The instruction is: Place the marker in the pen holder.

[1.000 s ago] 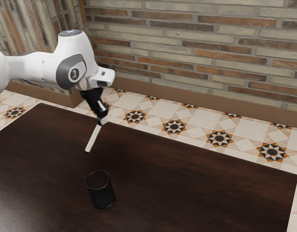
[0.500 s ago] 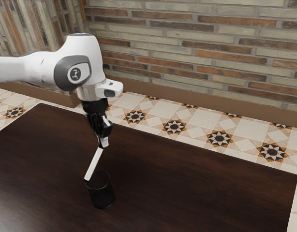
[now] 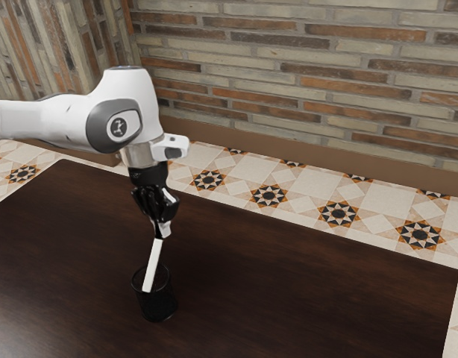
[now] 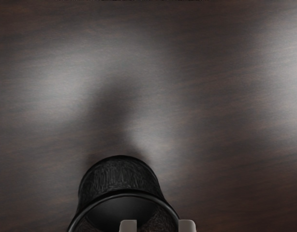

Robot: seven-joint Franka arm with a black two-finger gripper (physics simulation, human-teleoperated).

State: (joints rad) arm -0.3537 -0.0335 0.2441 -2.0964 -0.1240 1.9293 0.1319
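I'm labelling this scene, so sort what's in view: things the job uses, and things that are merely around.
For the job:
- white marker, tilted, gripped by the pincer
- black mesh pen holder, upright, where the marker should go

Merely around:
- dark wooden table, supporting the holder
- brick wall
- star-patterned floor tiles

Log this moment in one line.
gripper shut on marker | marker tilted, lower end at mouth of pen holder | pen holder upright on table | release pending
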